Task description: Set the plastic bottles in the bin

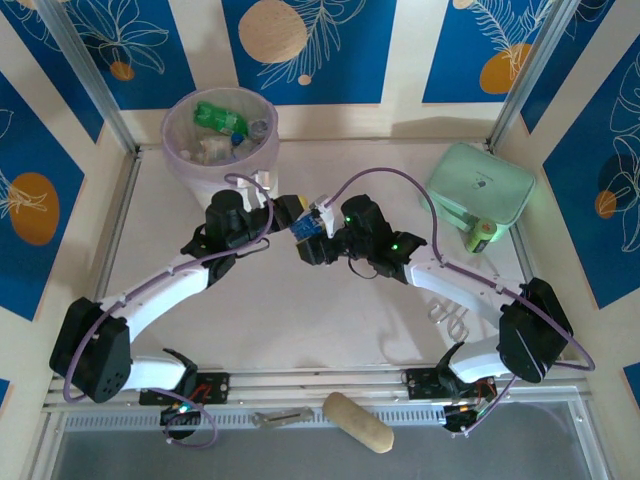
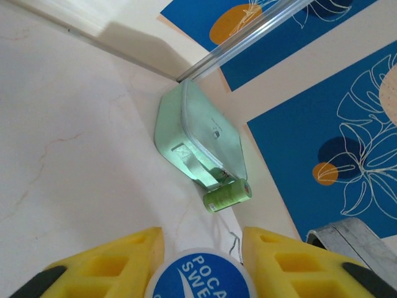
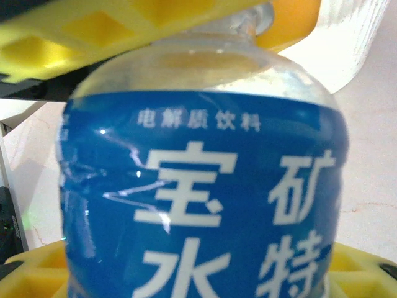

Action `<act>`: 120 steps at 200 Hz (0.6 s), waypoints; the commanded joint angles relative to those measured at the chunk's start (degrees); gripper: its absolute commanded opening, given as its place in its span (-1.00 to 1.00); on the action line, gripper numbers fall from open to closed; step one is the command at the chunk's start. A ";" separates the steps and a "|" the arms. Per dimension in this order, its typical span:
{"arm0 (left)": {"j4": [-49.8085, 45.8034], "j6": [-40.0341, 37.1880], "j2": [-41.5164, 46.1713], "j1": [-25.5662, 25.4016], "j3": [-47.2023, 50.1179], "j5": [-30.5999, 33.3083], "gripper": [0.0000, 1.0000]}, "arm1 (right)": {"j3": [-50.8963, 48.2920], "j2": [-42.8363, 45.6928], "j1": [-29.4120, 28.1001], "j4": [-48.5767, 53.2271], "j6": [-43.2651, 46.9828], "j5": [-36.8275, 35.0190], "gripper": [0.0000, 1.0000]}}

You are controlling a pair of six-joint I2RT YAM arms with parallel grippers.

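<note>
My left tool [image 1: 288, 214] and my right tool [image 1: 320, 238] meet over the middle of the bench [image 1: 300, 320], and both have the same Pocari Sweat bottle [image 1: 307, 226] between them. The bottle is clear with a blue label and is lifted off the bench surface. In the left wrist view the round blue end of the bottle [image 2: 200, 278] sits between the two yellow fingers [image 2: 133, 254] of the left tool [image 2: 200, 264], which are closed in against its sides. In the right wrist view the bottle [image 3: 205, 186] is very close, its label with white Chinese characters. The right tool [image 3: 198, 276] has its yellow fingers [image 3: 31, 267] at both sides of the lower body and is closed on it, and a yellow finger of the left tool [image 3: 124, 25] crosses at the neck, at 12 o'clock. The bin [image 1: 182, 158] stands at 11 o'clock of the bench, just beyond the left tool, and it holds a green bottle [image 1: 220, 114] and some clear bottles [image 1: 240, 135]. At 2 o'clock lies a mint-green zip pouch [image 1: 480, 183], and a small green can stands upright against the pouch edge nearest to me. The left wrist view shows this pouch [image 2: 198, 133] and this can [image 2: 227, 194] at 12 o'clock from the fingers. A tan bread-like object [image 1: 358, 422] lies at 6 o'clock, between my two arm bases.
</note>
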State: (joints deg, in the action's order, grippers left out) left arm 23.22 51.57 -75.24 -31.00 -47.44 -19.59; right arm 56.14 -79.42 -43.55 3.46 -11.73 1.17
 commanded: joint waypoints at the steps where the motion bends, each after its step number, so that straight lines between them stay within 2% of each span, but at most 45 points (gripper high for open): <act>1: 2.61 0.35 0.05 -0.63 -0.73 -1.54 -0.32 | 2.53 -0.78 -0.55 -0.72 1.18 -0.90 0.02; 22: 2.20 0.13 0.44 -0.61 -0.72 -1.29 -0.52 | 2.75 -0.81 -0.66 -0.81 1.14 -1.17 0.14; 53: -0.68 -2.01 1.69 -0.42 -1.10 1.53 -0.55 | 2.58 -0.09 -0.66 -0.67 0.75 -1.18 0.52; 65: -3.05 -3.95 2.18 -0.07 -1.86 2.90 -0.55 | 2.08 0.63 -0.57 -0.78 0.58 -0.82 0.61; 96: -9.80 -9.35 2.65 2.07 -5.31 5.24 -0.55 | 0.02 4.29 0.15 -1.09 -0.71 -0.02 0.68; 120: -15.16 -12.93 1.52 5.47 -10.24 4.64 -0.55 | -2.50 9.21 2.45 -1.23 -2.67 1.32 0.69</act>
State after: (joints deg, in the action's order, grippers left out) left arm 13.54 44.31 -74.43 -28.93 -51.79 -15.99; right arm 55.96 -76.27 -43.11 3.40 -12.29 0.62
